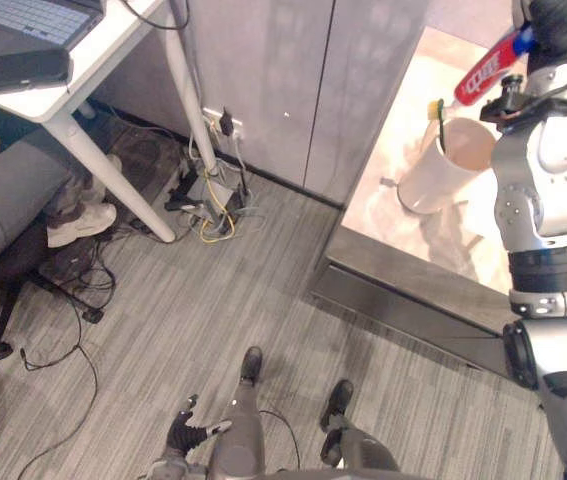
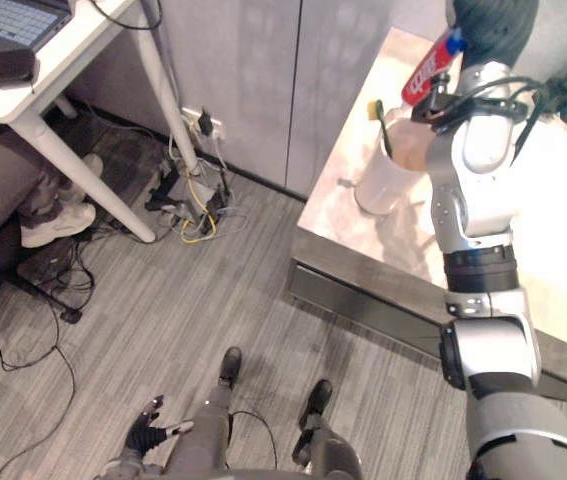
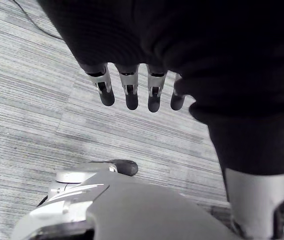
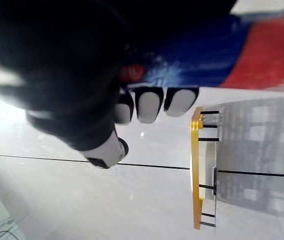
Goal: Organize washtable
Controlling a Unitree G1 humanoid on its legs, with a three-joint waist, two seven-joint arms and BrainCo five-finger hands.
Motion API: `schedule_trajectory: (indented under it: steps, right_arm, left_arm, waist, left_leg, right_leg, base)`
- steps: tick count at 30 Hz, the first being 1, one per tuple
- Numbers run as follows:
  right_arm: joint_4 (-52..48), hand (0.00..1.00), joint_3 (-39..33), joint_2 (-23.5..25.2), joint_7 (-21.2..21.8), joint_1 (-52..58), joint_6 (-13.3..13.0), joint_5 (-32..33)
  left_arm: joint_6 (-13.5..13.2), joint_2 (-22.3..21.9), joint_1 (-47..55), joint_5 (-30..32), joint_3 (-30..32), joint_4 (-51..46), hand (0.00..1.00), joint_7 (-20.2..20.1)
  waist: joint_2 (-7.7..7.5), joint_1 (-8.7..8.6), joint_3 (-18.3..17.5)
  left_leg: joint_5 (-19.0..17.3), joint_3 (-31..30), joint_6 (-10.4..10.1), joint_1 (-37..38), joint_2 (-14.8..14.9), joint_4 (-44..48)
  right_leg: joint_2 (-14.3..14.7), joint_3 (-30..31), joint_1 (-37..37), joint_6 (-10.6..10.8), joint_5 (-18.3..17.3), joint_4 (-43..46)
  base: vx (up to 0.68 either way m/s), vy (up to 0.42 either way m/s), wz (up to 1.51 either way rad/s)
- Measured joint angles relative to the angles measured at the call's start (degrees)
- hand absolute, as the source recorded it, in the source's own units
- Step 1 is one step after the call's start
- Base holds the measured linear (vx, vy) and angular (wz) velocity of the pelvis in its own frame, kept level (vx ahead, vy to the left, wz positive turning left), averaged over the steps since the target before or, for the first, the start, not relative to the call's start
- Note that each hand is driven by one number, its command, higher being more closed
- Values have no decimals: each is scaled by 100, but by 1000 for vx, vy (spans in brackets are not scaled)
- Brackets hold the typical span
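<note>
Red, white and blue, the toothpaste tube (image 1: pixel 485 72) was in the grasp of the right robot hand (image 4: pixel 140 104). That arm's wrist view showed the fingers curled round the tube. We saw the tube held in the air at a slant over the far right of the scene. Its lower, red end hung just above the rim of a white cup (image 1: pixel 443 165) and close to the head of a toothbrush (image 1: pixel 438 120).

The cup stood upright on the pale marbled counter (image 1: pixel 403 240). The toothbrush, with a yellow head and green handle, stood inside it against the left rim. Past the right robot hand's fingers we noted a gold-edged frame (image 4: pixel 197 170), though we could not tell what it was.

The left robot hand (image 1: pixel 185 425) hung low at the near left over the grey carpeted floor (image 1: pixel 213 310). Its fingers were straight and relaxed, and it held nothing.

At the far left we saw a laptop (image 1: pixel 23 20) with a dark case (image 1: pixel 23 70) lying just in front of it. Below them was a seated person's leg (image 1: pixel 13 200) in grey trousers. A power strip (image 1: pixel 208 195) with tangled cables lay on the floor nearby.
</note>
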Motion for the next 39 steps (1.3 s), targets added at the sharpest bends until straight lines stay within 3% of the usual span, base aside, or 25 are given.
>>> schedule_trajectory:
  steps: [17,39]
  right_arm:
    - [-117,100,55,12,21,-65,-19,16]
    - [-104,100,274,414,40,563,-12,-3]
  left_arm:
    - [0,1,-1,8,5,20,0,0]
    - [-4,30,-4,12,22,30,0,0]
  waist:
    - [-7,-7,-4]
    - [-72,-18,-4]
  left_leg:
    - [23,-23,27,15,-5,0]
    - [26,-106,29,-15,-9,0]
  right_leg:
    - [3,-20,30,0,0,0]
    - [2,-81,37,0,0,2]
  base:
    - [0,0,0]
    - [0,0,0]
